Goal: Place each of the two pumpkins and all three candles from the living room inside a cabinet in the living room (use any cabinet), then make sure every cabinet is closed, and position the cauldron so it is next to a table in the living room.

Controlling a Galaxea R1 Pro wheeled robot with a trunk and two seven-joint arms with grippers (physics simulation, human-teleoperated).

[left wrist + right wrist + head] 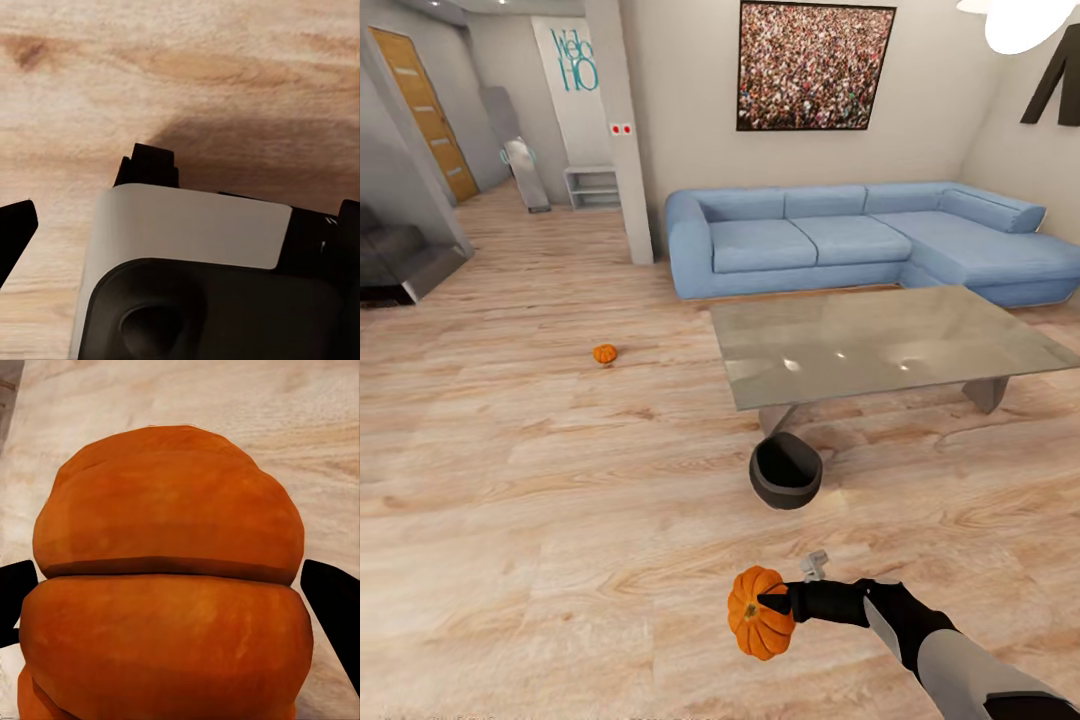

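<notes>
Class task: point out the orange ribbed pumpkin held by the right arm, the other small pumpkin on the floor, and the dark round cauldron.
held orange ribbed pumpkin [758, 614], head view, its ribbed side.
small floor pumpkin [605, 353], head view, its centre.
dark round cauldron [774, 493], head view, its outer wall.

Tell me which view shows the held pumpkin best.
Head view: the held pumpkin shows whole in the right tool, above the floor. The right wrist view shows its ribbed side close up.
</notes>
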